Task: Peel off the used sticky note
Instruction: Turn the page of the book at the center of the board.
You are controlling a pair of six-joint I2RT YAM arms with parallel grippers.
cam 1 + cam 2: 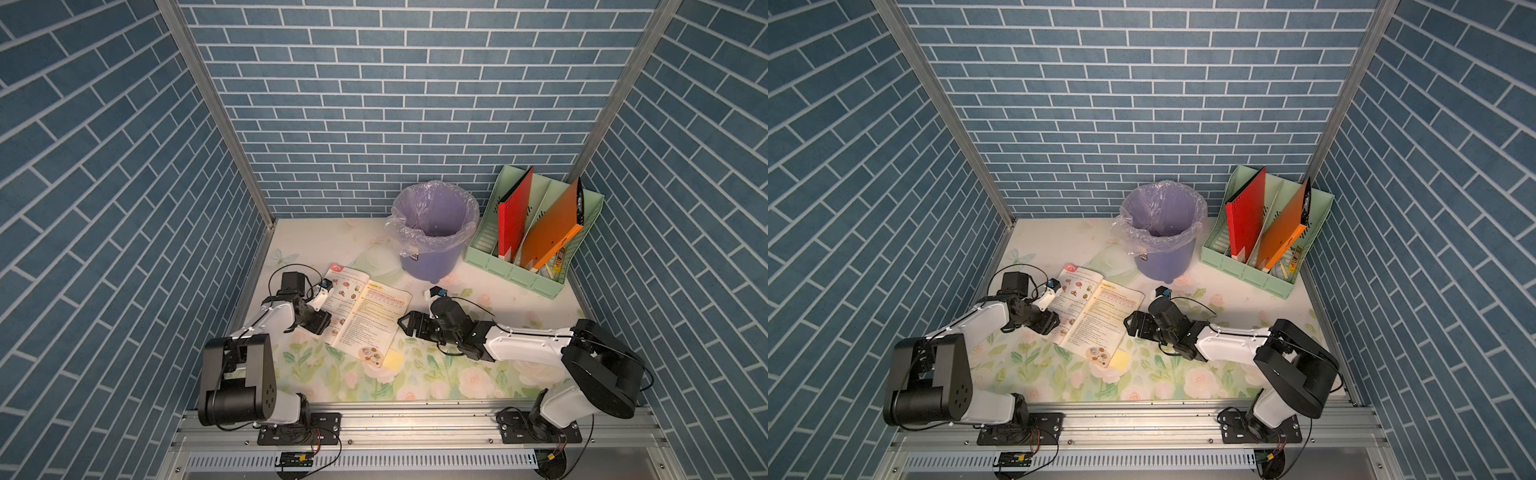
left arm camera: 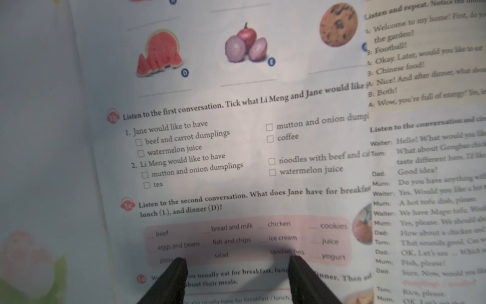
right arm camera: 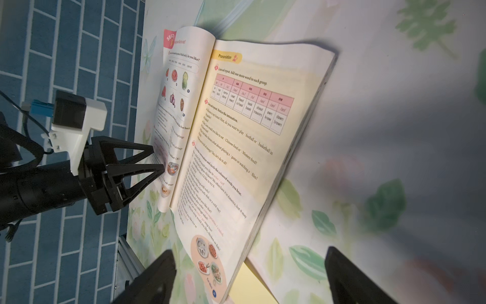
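Observation:
An open textbook (image 1: 365,316) lies on the flowered table. The yellow sticky note (image 1: 392,359) pokes out from under the book's near right corner, seen in both top views (image 1: 1119,359) and in the right wrist view (image 3: 249,287). My left gripper (image 1: 328,326) is open over the left page, its black fingertips (image 2: 178,263) at the printed paper with nothing between them. My right gripper (image 1: 403,326) is open at the book's right edge, a little behind the note. Its fingers (image 3: 163,265) are above the book's edge and touch neither the book nor the note.
A purple bin (image 1: 434,232) with a plastic liner stands behind the book. A green file rack (image 1: 536,257) with a red and an orange folder sits at the back right. A pale green shape is printed on the table by the bin. An aluminium rail (image 1: 415,419) runs along the front.

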